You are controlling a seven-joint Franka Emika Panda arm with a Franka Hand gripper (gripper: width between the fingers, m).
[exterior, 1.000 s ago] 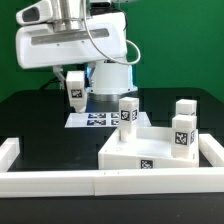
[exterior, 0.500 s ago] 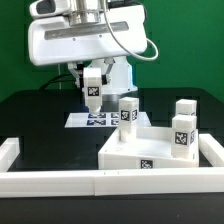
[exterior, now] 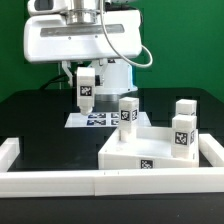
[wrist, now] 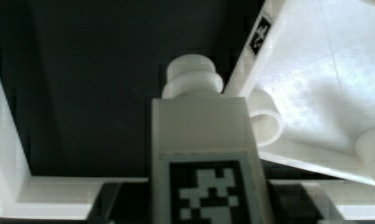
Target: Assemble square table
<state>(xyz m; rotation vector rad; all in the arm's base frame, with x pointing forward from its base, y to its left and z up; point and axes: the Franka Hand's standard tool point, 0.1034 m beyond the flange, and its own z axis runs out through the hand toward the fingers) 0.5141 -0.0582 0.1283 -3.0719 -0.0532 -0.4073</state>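
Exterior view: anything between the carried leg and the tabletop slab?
The held leg hangs over the bare black table. Between it and the tabletop slab is only black table, per the exterior view.

Bright even overhead light; white parts glare; wrist view soft, blurred close up.

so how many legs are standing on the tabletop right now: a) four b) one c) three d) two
c: three leg blocks stand on the square tabletop, while the fourth leg hangs in the gripper above the bare black table.
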